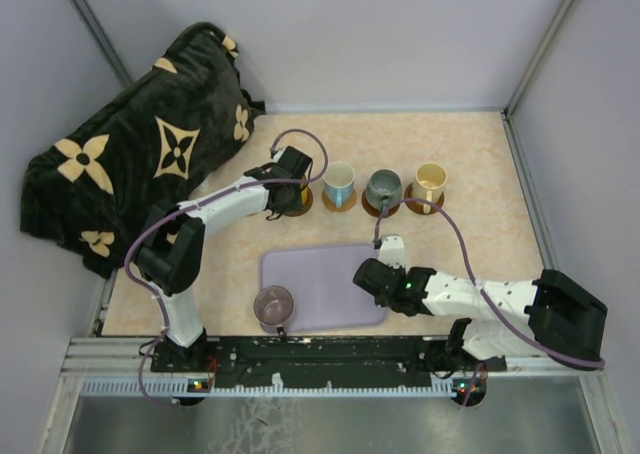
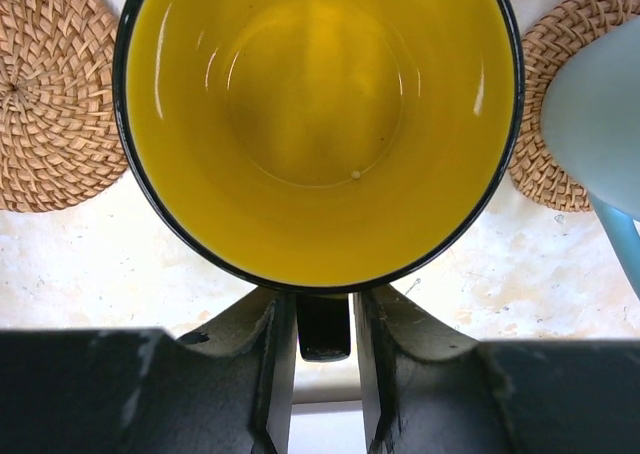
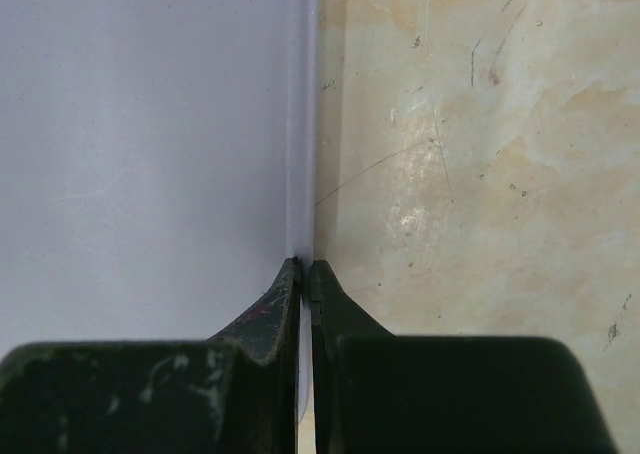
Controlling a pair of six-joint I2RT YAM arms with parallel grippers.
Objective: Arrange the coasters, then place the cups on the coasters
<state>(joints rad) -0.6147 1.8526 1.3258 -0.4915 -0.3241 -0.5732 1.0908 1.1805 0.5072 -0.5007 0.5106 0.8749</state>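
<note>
Sandy, marbled bench [image 1: 480, 164] with small scratches, plain pale grey walls [image 1: 380, 34] on three sides, thin metal posts [image 1: 545, 44] in the far corners, dark fluffy blanket [image 1: 130, 164] with cream flowers bunched at the far left, silver rail [image 1: 330, 386] along the near edge, soft even light

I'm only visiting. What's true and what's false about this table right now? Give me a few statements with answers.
The yellow mug's handle sits between the left jaws. True.
The mauve mug stands on a coaster. False: it is at the lavender tray's near left corner.
The right jaws are shut, by the tray's right edge. True.
The cream mug lies tipped over. False: it stands upright on a coaster.
</note>
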